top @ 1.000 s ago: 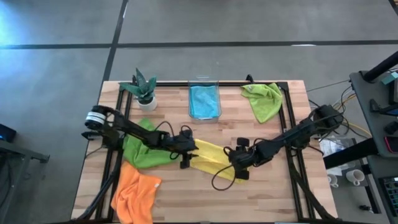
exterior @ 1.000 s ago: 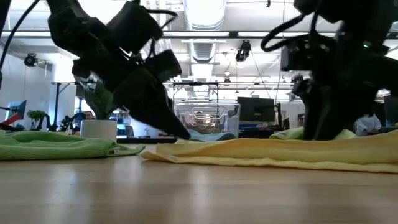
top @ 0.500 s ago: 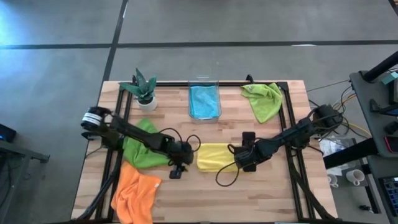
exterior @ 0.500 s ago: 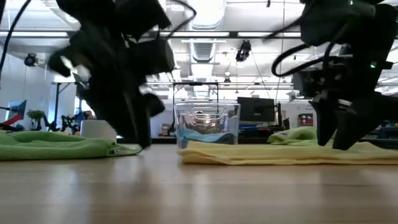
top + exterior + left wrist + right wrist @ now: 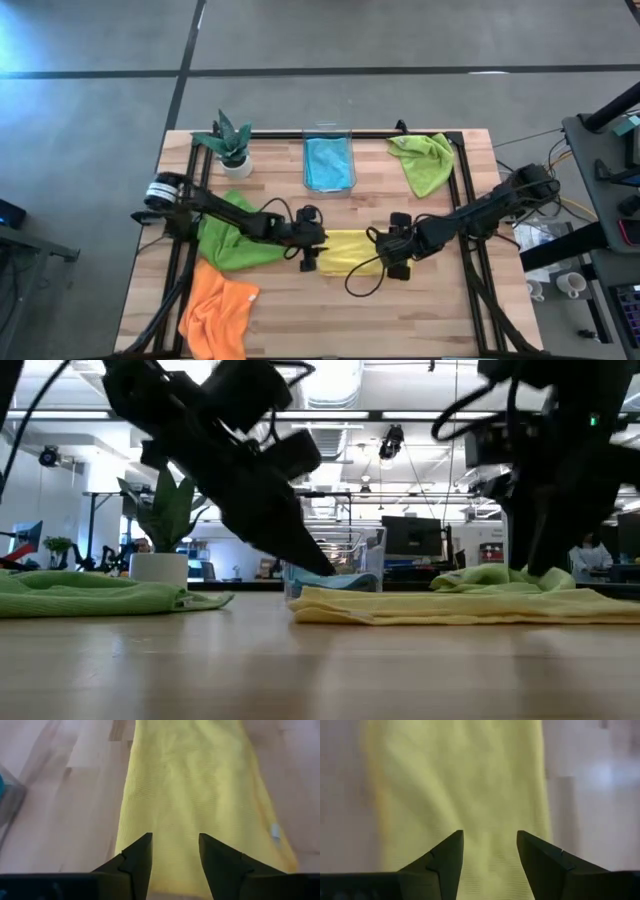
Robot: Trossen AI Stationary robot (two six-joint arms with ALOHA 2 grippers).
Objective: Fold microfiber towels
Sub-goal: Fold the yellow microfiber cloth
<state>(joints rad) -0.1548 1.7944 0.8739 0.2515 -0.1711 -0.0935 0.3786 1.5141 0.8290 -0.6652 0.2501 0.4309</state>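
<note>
A yellow towel (image 5: 348,250) lies folded into a small rectangle on the wooden table's middle, also seen in the low view (image 5: 450,605). My left gripper (image 5: 312,256) stands open at the towel's left end, slanting down, its fingers (image 5: 137,857) just above the cloth (image 5: 195,780). My right gripper (image 5: 388,258) stands open at the towel's right end, pointing steeply down over the cloth (image 5: 460,780). Nothing sits between either pair of fingers.
A green towel (image 5: 235,240) and an orange towel (image 5: 218,310) lie crumpled at the left. A lime green towel (image 5: 425,160) lies at the far right. A blue towel sits in the clear bin (image 5: 329,163) at the far edge, beside a potted plant (image 5: 232,145).
The yellow towel has drawn in from a wider, slanted spread to a compact rectangle. Its left end now lies farther toward the right. My left gripper swung toward the near edge, then back to the towel's left end. My right gripper rose a little and tipped.
</note>
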